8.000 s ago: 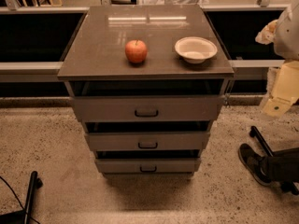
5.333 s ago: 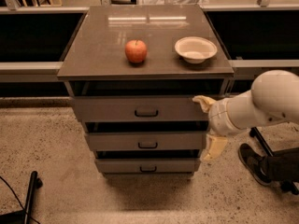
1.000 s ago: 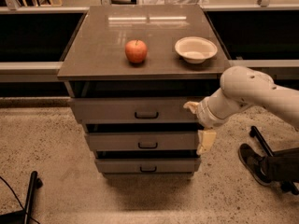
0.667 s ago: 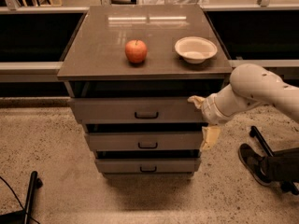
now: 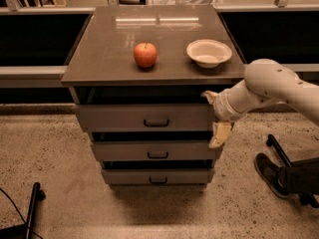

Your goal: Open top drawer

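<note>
The top drawer is the widest grey front under the cabinet top, with a small dark loop handle. Its front stands level with the cabinet, and nothing of its inside shows. My gripper is at the drawer front's right end, well right of the handle. It is open, with one cream finger near the drawer's upper right corner and the other hanging below its lower edge. It holds nothing.
A red apple and a white bowl sit on the brown cabinet top. Two narrower drawers lie below the top one. A dark shoe rests on the floor at right, and a black pole at bottom left.
The arm swung in from the right edge to the cabinet front. Over the last second the gripper has risen a little along the top drawer's right end. The drawers have not moved.
</note>
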